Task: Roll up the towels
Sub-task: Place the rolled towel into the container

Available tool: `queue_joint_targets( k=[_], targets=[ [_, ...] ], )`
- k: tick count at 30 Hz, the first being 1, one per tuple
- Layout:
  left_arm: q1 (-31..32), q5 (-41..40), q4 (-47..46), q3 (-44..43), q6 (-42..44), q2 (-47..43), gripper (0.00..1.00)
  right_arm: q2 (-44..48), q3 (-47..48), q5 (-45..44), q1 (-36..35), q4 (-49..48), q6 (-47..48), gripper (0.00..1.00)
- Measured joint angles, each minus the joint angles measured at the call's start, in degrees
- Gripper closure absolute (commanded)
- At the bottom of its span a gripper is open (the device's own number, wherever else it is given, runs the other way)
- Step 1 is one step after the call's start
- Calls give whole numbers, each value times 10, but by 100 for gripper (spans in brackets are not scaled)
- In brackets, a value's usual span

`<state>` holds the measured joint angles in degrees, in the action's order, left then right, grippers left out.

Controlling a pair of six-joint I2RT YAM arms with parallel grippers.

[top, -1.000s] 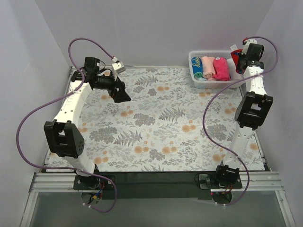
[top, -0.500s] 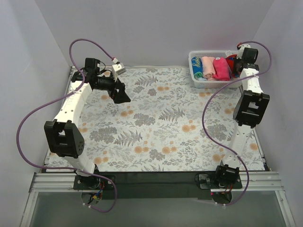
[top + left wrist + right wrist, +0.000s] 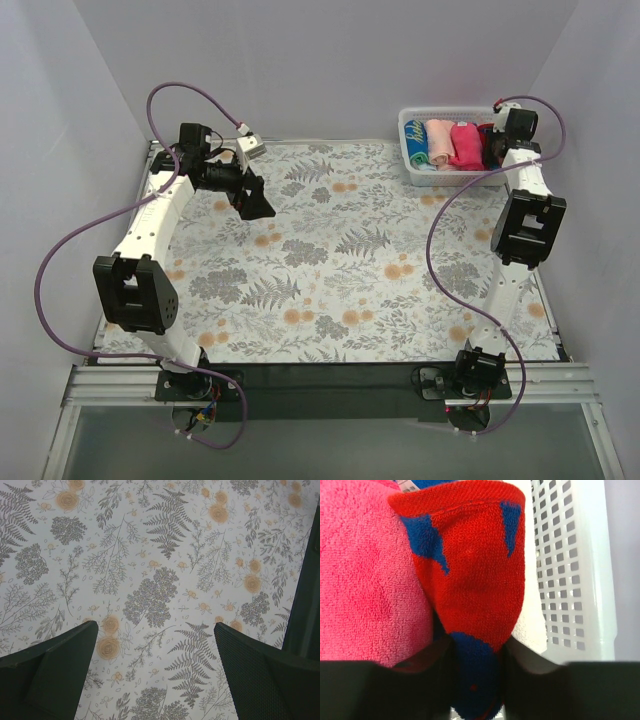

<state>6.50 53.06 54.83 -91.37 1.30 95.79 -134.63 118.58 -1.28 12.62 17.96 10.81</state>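
right end effector (image 3: pixel 472 680) is opening to let go of the red towel (image 3: pixel 470 565); the cloth sticks out of its grip in a fold, right at the right-hand end of the white slotted basket (image 3: pixel 570 580), which sits at the far right corner of the bench (image 3: pixel 330 378); the hot-pink towel (image 3: pixel 365 570) is pressed up against the red one's left side in the wrist view, touching it; from the top view it's a short roll lying in the basket, with a pale pink roll (image 3: pixel 438 143) and a blue-and-teal roll (image 3: pixel 415 142) lined up beside it further left; the basket's perforated wall is just to the right of the red towel; red towel is looped terry with blue patches and a stitched hem, the pink one looks fluffier; left end effector (image 3: pixel 155 627) is spread wide, hovering over the grey-and-orange floral cloth (image 3: pixel 150 555), well apart from the basket
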Motion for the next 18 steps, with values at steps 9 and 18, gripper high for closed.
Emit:
queue_joint_targets(
  k=[9, 18],
  targets=[
    [0, 0, 0, 0, 4, 4, 2, 9, -11, -1, 0, 11, 7, 43],
    [0, -1, -1, 0, 7, 9, 2, 40, -12, -16, 0, 28, 14, 37]
  ],
)
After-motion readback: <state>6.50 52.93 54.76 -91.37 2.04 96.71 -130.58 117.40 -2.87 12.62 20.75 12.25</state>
